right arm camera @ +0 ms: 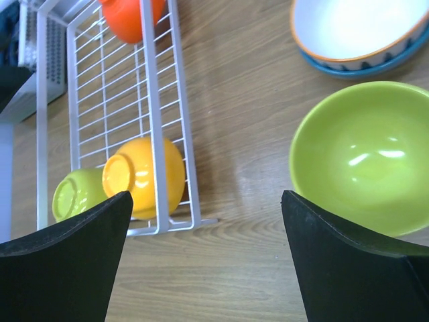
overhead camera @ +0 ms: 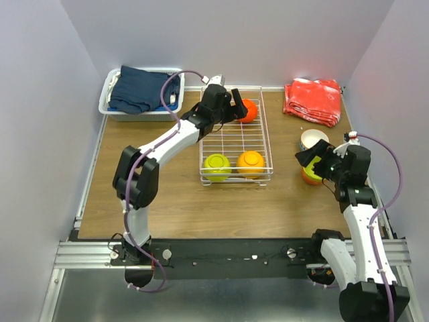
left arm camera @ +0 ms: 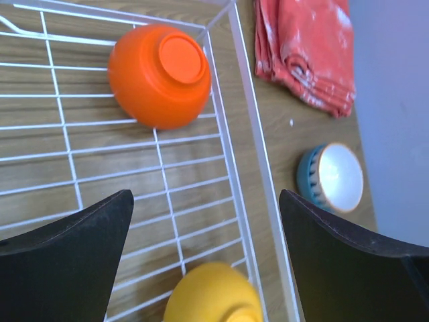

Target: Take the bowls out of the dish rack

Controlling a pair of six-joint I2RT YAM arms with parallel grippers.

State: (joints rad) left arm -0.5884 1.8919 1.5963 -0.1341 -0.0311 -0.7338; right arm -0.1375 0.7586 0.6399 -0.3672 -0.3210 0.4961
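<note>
You had nothing to read here: no word, label, brand, number or sign showed legibly on anything in the three views.

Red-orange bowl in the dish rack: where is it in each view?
Top external: red-orange bowl in far right corner of the dish rack.
Left wrist: bowl upper left of centre, base facing camera.
Right wrist: bowl at top edge, left, cropped.
Shared landmark: the rack's white wire rim.
</note>
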